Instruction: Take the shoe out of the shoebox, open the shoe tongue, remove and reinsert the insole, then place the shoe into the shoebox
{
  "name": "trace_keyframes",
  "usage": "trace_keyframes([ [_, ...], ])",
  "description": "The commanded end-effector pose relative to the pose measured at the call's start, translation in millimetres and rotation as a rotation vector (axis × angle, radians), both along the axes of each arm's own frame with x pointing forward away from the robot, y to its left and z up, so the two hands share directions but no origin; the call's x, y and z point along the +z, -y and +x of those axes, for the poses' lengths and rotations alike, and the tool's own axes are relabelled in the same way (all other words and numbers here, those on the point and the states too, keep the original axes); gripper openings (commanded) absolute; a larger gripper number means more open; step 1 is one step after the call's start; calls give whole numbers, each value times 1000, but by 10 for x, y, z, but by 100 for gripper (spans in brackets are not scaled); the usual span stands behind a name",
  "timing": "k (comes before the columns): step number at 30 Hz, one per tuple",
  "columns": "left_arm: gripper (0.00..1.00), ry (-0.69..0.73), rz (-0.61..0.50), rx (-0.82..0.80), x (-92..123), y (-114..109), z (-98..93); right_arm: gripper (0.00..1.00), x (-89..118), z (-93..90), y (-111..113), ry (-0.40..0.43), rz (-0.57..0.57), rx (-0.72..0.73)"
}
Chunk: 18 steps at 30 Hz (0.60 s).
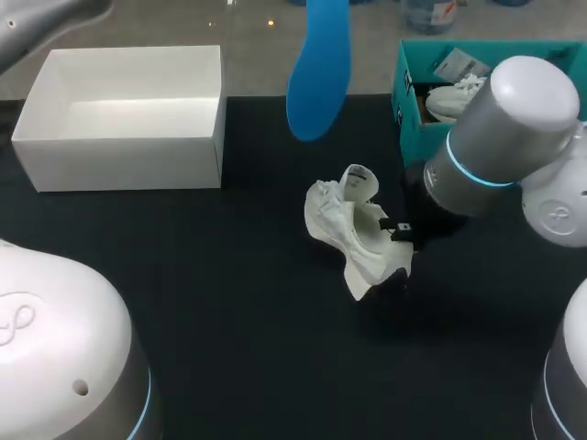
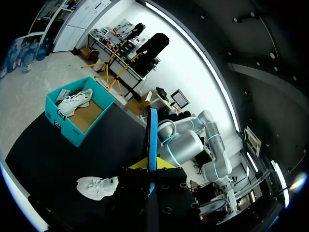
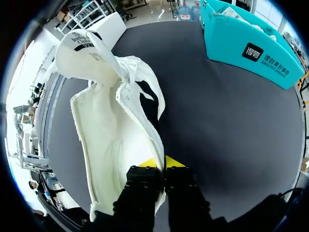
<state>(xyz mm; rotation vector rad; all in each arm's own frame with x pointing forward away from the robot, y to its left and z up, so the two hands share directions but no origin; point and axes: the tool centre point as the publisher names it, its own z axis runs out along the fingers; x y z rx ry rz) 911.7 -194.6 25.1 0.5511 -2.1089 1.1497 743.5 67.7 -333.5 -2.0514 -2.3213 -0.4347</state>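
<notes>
Not much you can actually read here. In the right wrist view, the teal shoebox (image 3: 231, 41) has a black logo block and a row of dark characters on its side wall. The shoe tongue (image 3: 82, 46) has dark print, too small to make out. Head view, lower left: an embossed swirl mark on the arm housing (image 1: 18, 316).

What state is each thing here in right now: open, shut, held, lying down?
white shoe: held above the table, tongue up, insole out.
blue insole: held aloft.
left gripper: shut on the blue insole.
right gripper: shut on the white shoe's side.
white box: open, empty.
teal shoebox: open, second shoe inside.
</notes>
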Motion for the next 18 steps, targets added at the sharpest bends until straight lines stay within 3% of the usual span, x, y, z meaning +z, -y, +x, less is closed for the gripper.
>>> trace_keyframes([
  [1, 0, 1, -1, 0, -4, -5, -3, 0, 16, -66, -31, 16, -28, -40],
  [18, 0, 1, -1, 0, -4, -5, -3, 0, -183, -187, 21, 14, -86, -156],
])
